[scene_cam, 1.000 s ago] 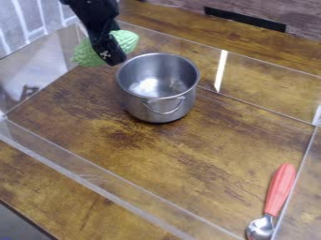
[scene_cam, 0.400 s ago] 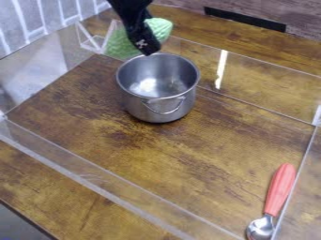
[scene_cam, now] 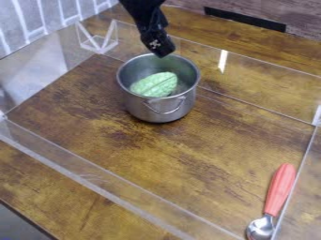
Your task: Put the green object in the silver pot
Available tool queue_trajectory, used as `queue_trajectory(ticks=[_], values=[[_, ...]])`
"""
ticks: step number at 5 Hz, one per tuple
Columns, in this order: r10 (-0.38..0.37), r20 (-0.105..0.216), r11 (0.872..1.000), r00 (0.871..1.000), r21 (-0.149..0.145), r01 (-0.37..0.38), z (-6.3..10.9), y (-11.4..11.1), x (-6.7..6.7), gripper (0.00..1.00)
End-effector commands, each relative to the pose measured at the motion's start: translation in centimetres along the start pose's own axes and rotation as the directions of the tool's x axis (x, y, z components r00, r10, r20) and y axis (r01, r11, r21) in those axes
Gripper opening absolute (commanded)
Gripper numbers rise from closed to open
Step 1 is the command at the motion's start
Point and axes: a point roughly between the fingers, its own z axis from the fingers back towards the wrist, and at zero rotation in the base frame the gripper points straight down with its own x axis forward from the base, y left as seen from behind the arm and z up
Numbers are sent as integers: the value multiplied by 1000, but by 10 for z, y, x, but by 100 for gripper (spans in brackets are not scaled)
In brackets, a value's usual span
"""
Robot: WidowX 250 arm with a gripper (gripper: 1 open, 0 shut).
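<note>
One object: green object (scene_cam: 156,84) lies in the silver pot (scene_cam: 160,87), long axis lower-left to upper-right.
Your gripper (scene_cam: 157,44): released, above the rim.
Change: object dropped from your jaws.

1 green object (scene_cam: 154,84), 1 silver pot (scene_cam: 160,105), 1 spoon (scene_cam: 272,206)
</note>
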Motion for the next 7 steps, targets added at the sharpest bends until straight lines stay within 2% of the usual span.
queue_trajectory(ticks=[1,3,7], values=[[-15,31,1000,999,22,15,9,10,6,100],[-5,42,1000,999,-5,5,-4,13,-10,100],[18,57,999,998,-46,-16,-13,14,-11,100]])
